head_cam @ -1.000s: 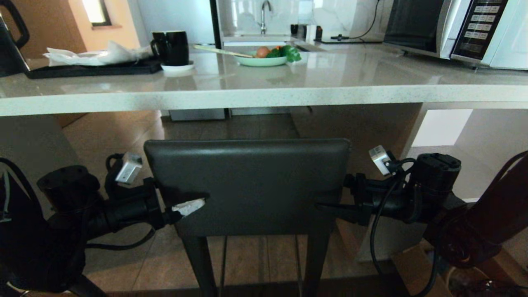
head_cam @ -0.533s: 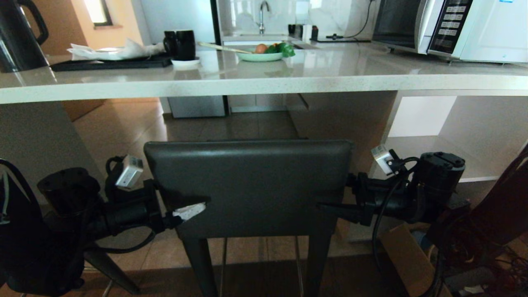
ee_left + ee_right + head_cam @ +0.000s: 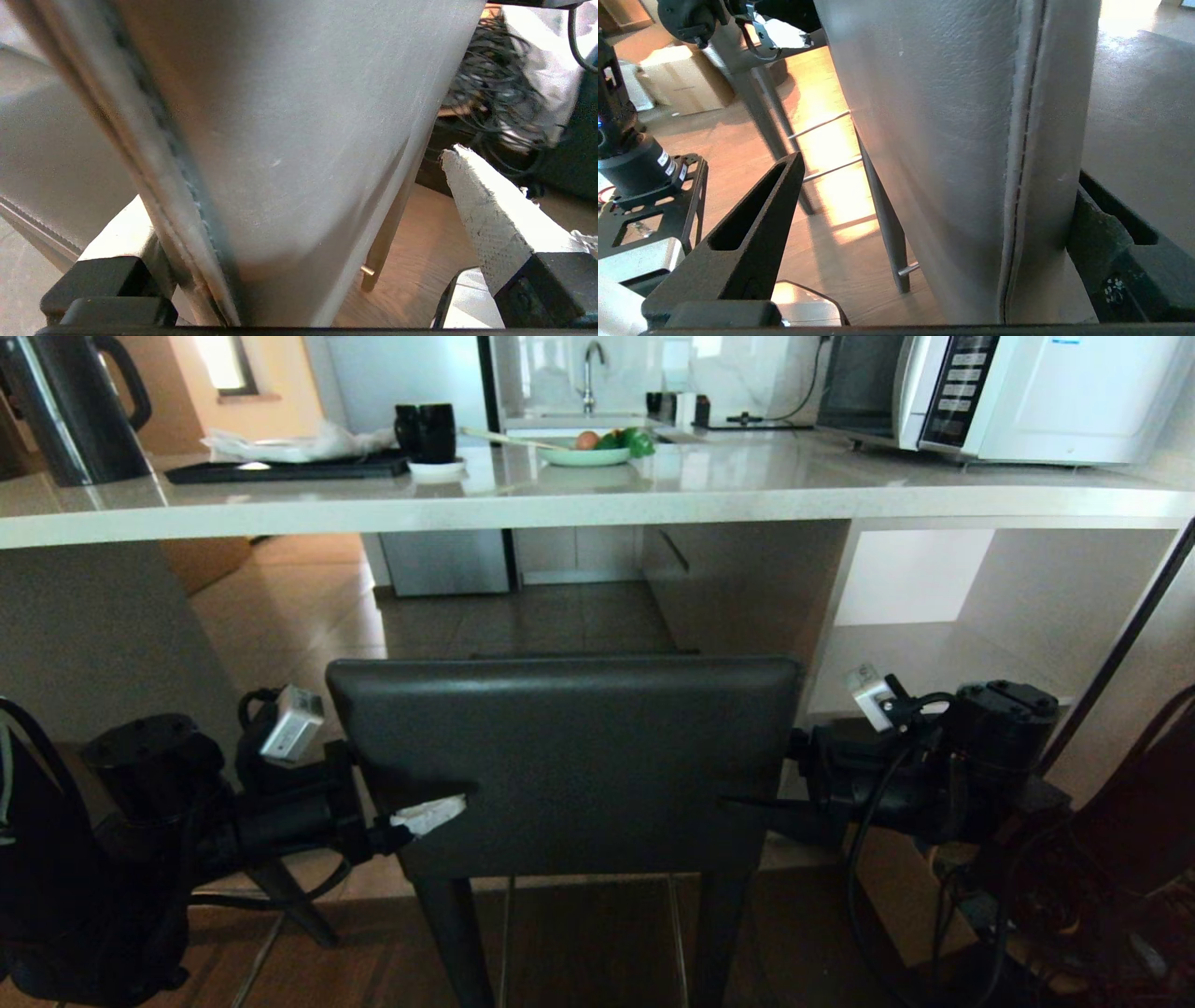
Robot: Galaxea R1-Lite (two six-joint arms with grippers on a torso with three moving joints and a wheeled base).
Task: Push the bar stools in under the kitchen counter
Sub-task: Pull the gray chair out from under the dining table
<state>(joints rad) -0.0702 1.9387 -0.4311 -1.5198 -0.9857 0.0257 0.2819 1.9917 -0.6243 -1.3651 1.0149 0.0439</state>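
Note:
One bar stool stands right in front of me; its dark grey backrest (image 3: pixel 569 756) fills the middle of the head view, with slim legs (image 3: pixel 453 933) below. My left gripper (image 3: pixel 425 807) straddles the backrest's left edge and my right gripper (image 3: pixel 747 803) its right edge. Both are open. In the left wrist view the backrest (image 3: pixel 289 116) sits between the fingers of the left gripper (image 3: pixel 289 210), and the white pad (image 3: pixel 490 219) stands clear of it. The right gripper (image 3: pixel 948 186) also has the backrest (image 3: pixel 952 116) between its fingers. The kitchen counter (image 3: pixel 560 509) runs across beyond the stool.
On the counter stand a kettle (image 3: pixel 75 406), a black tray (image 3: pixel 280 469), a black mug (image 3: pixel 429 429), a plate of vegetables (image 3: pixel 588 453) and a microwave (image 3: pixel 1008 392). Open shelves (image 3: pixel 980 644) are under its right end. A slanted dark leg (image 3: pixel 285 905) and cables (image 3: pixel 1074 915) lie near my arms.
The whole scene has shifted: the counter now looks farther away and more wooden floor shows near me. The stool and both grippers keep the same place in the view.

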